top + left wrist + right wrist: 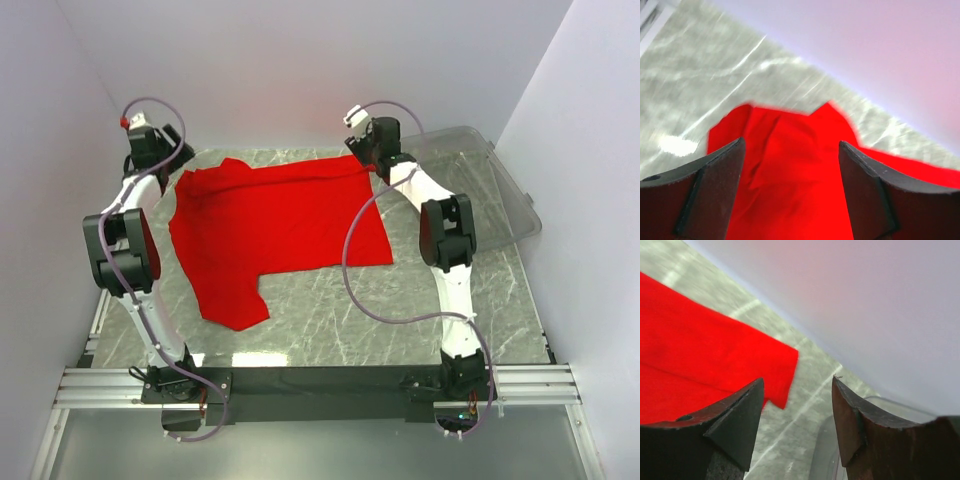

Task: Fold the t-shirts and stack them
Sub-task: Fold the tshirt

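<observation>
The clear plastic bin is sitting at the far right corner of the table, with only marble pattern showing through its walls. The red t-shirt is lying spread on the table outside it, 1 sleeve pointing toward my bases. I am hovering my left gripper over the shirt's far left corner and my right gripper beside its far right corner, both released and gripping nothing. The back wall is standing close beyond them, and bare marble is lying open nearer me.
</observation>
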`<state>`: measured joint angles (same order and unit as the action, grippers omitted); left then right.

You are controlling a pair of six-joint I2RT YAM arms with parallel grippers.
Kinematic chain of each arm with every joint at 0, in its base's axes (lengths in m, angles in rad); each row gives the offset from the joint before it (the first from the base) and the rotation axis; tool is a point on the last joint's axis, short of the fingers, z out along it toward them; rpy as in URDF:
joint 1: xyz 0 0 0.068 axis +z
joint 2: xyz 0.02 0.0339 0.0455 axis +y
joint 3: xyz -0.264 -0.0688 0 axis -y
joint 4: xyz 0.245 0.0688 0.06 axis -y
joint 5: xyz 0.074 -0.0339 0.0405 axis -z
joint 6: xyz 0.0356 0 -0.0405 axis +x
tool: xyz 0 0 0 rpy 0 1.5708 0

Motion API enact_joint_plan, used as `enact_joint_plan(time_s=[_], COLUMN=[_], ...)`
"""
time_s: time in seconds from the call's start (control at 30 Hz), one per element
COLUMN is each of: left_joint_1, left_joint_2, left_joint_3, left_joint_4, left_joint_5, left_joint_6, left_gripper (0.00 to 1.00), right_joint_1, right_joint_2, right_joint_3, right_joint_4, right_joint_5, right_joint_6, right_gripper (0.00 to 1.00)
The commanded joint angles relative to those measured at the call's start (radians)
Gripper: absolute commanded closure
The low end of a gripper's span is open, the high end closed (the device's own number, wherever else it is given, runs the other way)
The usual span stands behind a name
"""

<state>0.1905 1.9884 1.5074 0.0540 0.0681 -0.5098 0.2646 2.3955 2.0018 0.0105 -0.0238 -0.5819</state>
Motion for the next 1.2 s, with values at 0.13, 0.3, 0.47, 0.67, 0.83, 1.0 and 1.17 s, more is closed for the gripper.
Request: enact_joint_plan(time_s=[0.13, 0.3, 0.47, 0.67, 0.83, 1.0, 1.17], left_joint_1=[0.007, 0.007, 0.009, 0.007, 0.007, 0.009, 0.009], left_joint_2=[0.154, 0.269, 0.377, 0.443, 0.457, 0.438, 0.448], left_joint_3=[0.273, 0.427, 0.513, 0.55, 0.554, 0.507, 0.531], left_joint_4=[-0.111, -0.18, -0.204, -0.242, -0.26, -0.194, -0.218], left_joint_5=[0.145, 0.186, 0.242, 0.254, 0.246, 0.291, 0.308], left_joint_6=[-0.065, -0.119, -0.162, -0.182, -0.168, -0.17, -0.162], left_gripper=[0.21, 0.23, 0.25, 0.25, 0.29, 0.47, 0.67], right_joint_1=[0.004, 0.007, 0.001, -0.007, -0.018, -0.022, -0.03], right_joint_2=[-0.228, -0.354, -0.421, -0.484, -0.496, -0.501, -0.507], right_joint_3=[-0.098, -0.233, -0.34, -0.419, -0.431, -0.436, -0.436], right_joint_4=[-0.052, -0.033, -0.038, -0.041, -0.047, -0.05, -0.047], right_joint_5=[-0.342, -0.43, -0.432, -0.439, -0.439, -0.442, -0.441], right_joint_6=[0.062, 0.1, 0.14, 0.168, 0.183, 0.186, 0.195], right_gripper=[0.37, 0.37, 0.37, 0.37, 0.37, 0.37, 0.37])
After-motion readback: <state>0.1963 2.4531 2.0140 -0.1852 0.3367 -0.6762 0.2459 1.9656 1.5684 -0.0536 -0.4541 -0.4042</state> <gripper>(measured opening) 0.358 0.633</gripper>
